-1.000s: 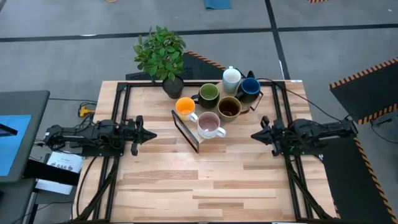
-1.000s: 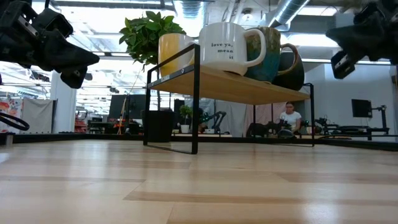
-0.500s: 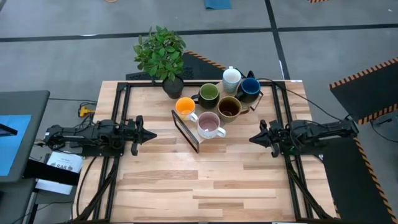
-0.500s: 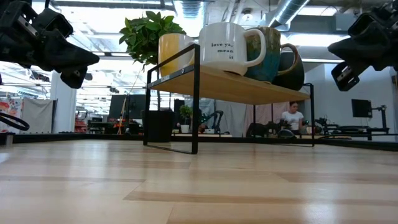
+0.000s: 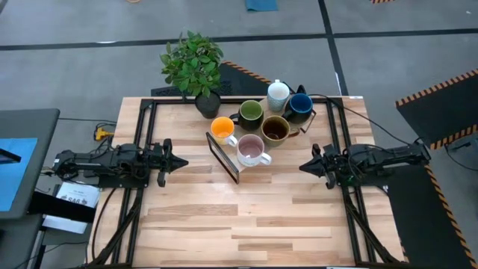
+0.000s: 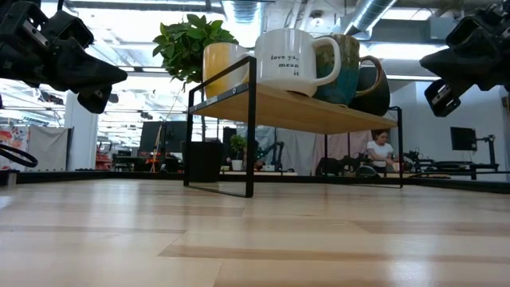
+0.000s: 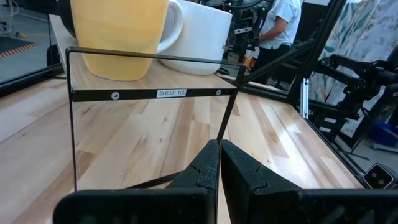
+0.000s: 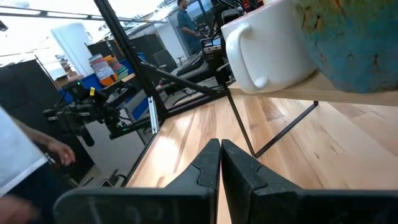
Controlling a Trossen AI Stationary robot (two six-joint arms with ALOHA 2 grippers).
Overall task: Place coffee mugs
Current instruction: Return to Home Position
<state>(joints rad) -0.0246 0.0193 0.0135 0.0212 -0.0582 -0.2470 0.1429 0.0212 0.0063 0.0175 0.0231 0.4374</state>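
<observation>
Six coffee mugs stand on the wooden top of a black wire-frame shelf [image 5: 224, 158] at the table's far middle: orange [image 5: 222, 128], green [image 5: 250, 112], white [image 5: 278, 93], dark blue [image 5: 300, 104], brown [image 5: 275, 128] and pale pink [image 5: 251, 148]. They rest on their bases, handles pointing various ways. My left gripper [image 5: 183, 161] hovers level at the table's left side and points at the shelf, shut and holding nothing [image 7: 219, 155]. My right gripper [image 5: 302, 166] hovers level at the right side, also pointing at the shelf, its fingers together and holding nothing [image 8: 220, 155].
A potted green plant [image 5: 194, 67] stands at the table's far left corner. Black frame rails [image 5: 142, 149] run along both table sides. The table's near half [image 5: 246, 224] is bare wood. People work in the room beyond [image 6: 381, 150], and a sleeve shows in the right wrist view [image 8: 18, 168].
My right gripper has rolled a little about the line it points along, and its tip has dipped slightly. It stays at the table's right side. The mugs and my left arm have kept still.
</observation>
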